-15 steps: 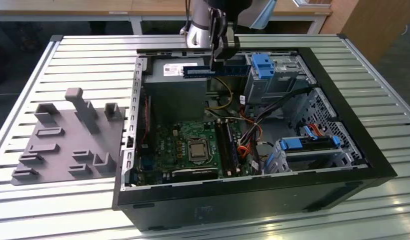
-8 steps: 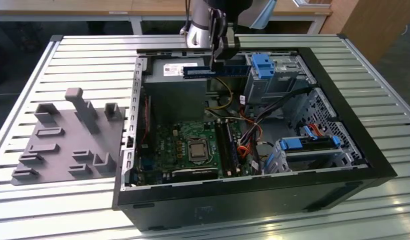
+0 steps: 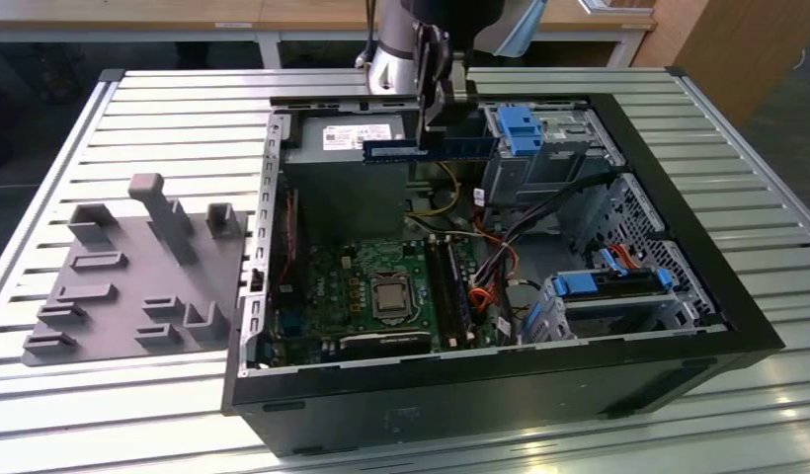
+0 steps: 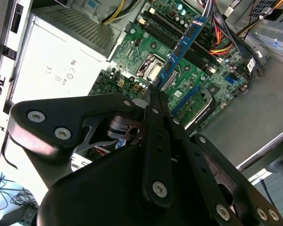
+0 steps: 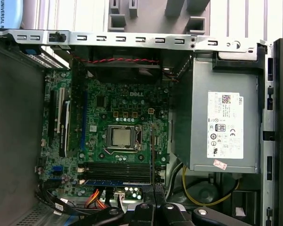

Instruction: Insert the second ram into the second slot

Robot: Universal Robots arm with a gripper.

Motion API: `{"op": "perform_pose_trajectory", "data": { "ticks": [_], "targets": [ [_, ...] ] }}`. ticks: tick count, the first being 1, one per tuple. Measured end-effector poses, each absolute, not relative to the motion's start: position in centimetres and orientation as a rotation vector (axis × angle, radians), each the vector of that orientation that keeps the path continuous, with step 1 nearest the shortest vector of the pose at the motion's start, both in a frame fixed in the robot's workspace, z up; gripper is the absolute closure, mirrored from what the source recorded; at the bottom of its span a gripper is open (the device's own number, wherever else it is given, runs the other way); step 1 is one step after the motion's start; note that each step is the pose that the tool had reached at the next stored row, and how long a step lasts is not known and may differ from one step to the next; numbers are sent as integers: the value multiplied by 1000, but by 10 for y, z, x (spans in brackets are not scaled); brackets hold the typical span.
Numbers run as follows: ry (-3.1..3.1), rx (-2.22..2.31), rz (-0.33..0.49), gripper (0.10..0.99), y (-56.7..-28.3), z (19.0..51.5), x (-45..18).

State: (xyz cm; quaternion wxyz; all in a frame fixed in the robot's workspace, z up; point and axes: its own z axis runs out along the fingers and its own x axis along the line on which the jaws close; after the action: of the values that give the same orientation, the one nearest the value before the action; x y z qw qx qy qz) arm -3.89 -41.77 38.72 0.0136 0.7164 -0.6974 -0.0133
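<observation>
The jaws are pressed together on the second ram (image 3: 408, 151), pinching it near the middle of its length, so the gripper (image 3: 435, 133) carries it flat-faced and level. The stick's long axis runs between the exterior view's left and right. In the second wrist view the blue board (image 4: 185, 43) reaches away from the closed fingertips (image 4: 151, 101), and it lies crosswise to the memory slots (image 4: 179, 26) seen beyond it. The stick hangs in the air above the open computer case (image 3: 721, 296), over the gap between the grey power supply (image 3: 346, 138) and a drive cage with a blue caddy (image 3: 518, 128). It is well apart from the slots (image 3: 447, 286) on the green motherboard (image 3: 333, 286). In the first wrist view a blue strip (image 5: 115, 181) lies along the bank of slots beside the processor socket (image 5: 120, 136). I cannot tell whether it is a seated stick. Red, yellow and black cables (image 3: 491, 242) loop between the slots and the drive bays, just beside the slots. A second blue caddy (image 3: 609, 281) sits near the case wall. On the slatted table (image 3: 141, 109), at the exterior view's left, lies a grey fixture plate (image 3: 116, 296) with upright posts.
</observation>
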Motion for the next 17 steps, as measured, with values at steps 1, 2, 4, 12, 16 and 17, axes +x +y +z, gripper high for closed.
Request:
{"op": "perform_pose_trajectory", "data": {
  "ticks": [1, 2, 4, 12, 16, 17],
  "targets": [
    [-2172, 2231, -42, 973, -418, 387, -39],
    [-2172, 2231, -41, 973, -418, 387, -39],
    [-2172, 2231, -42, 973, -419, 387, -39],
    [-2172, 2231, -41, 973, -425, 387, -39],
    [-2172, 2231, -41, 973, -429, 387, -39],
    [-2172, 2231, -41, 973, -430, 387, -39]
  ]
}}
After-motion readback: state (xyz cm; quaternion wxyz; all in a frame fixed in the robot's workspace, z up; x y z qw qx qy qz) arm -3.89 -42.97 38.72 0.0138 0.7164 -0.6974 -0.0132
